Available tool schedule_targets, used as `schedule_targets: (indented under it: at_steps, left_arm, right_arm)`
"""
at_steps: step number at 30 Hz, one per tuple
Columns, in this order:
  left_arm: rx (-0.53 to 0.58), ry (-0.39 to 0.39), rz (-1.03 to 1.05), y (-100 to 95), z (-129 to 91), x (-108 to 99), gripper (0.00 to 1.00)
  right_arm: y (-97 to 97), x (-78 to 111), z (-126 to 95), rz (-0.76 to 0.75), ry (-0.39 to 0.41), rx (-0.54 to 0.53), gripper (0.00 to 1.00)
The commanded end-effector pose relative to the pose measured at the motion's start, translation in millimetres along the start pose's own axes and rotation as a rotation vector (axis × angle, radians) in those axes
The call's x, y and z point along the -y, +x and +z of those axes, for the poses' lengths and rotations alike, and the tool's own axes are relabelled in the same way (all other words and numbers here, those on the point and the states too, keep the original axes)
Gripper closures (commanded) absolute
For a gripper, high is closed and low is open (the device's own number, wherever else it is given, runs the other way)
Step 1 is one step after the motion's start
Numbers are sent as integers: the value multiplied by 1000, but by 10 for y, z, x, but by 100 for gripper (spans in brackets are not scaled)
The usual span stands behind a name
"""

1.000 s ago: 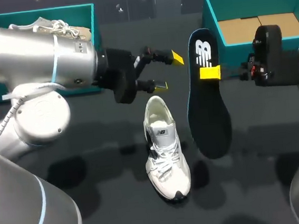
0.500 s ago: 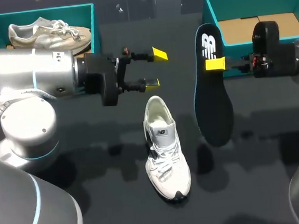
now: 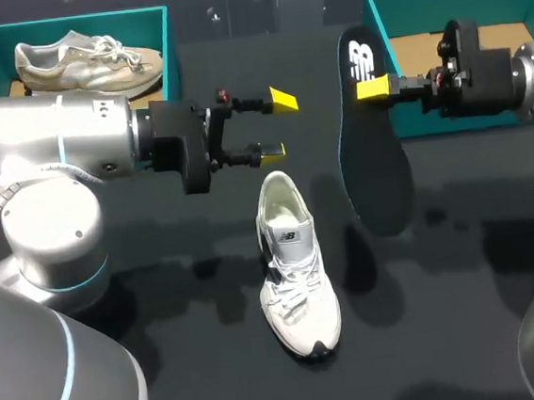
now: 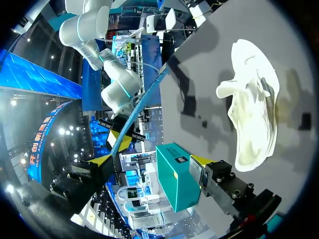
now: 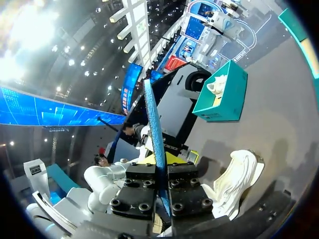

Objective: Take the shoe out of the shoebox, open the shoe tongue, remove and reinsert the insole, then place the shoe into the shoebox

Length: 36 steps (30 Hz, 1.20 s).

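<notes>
— Black insole: where do you log it?
— Off the counter. Your right hand is clenched on it at the logo end, with one yellow tip on the face towards the head camera. The right wrist view shows the insole edge-on, pinched from both sides. The broad end points to the near side. Its shadow falls on the counter beside the white sneaker.
— And the sneaker?
— Upright on its sole at mid-counter. The toe points towards the near edge, the laces are tied over the forefoot and the collar is open to the head camera. It touches neither of your hands and is outside both boxes.
— Left hand?
— Your left hand is released, its two yellow tips spread apart. It hovers just beyond the sneaker's heel, apart from the shoe. The left wrist view shows the sneaker on the counter ahead of those fingers and off to one side.
— The boxes?
— There are two teal boxes at the far side. The left shoebox holds a beige sneaker lying on its side. The right shoebox shows a bare cardboard floor, and your right arm reaches across its front wall, close to the insole's logo end.
</notes>
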<state>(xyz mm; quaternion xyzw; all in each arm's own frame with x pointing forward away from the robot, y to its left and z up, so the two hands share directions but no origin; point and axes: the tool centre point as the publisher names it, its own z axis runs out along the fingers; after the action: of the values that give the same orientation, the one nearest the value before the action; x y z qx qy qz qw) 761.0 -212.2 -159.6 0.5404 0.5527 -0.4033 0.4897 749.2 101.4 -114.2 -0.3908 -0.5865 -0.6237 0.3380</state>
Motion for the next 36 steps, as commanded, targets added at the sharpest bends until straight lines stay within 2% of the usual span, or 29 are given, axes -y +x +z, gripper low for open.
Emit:
schedule_targets:
  at_steps: [1, 5, 11, 16, 20, 24, 25, 26, 36]
  left_arm:
    - [0, -1, 1, 2, 21, -3, 0]
    - [19, 12, -5, -2, 40, 17, 0]
    - [67, 59, -28, -39, 95, 25, 0]
    - [83, 68, -34, -69, 113, 21, 2]
    - [90, 73, -34, -80, 165, 27, 9]
    - [97, 72, -39, -64, 248, 20, 34]
    - [98, 70, -41, -59, 268, 15, 47]
    - [100, 70, -44, -54, 287, 12, 51]
    - [96, 68, -48, 7, 375, 7, 51]
  right_arm:
    - [-38, -37, 21, 4, 11, -3, 100]
    - [-38, -37, 21, 4, 11, -3, 100]
    - [-325, -88, 178, 225, 57, 6, 100]
    - [-485, -73, 211, 333, 42, 43, 100]
    - [-596, -76, 255, 404, 33, 35, 100]
    - [-652, -103, 323, 447, 31, 37, 100]
    - [-672, -104, 329, 456, 29, 36, 100]
    - [-690, -104, 334, 467, 23, 31, 100]
    - [-745, -153, 414, 518, 21, 36, 100]
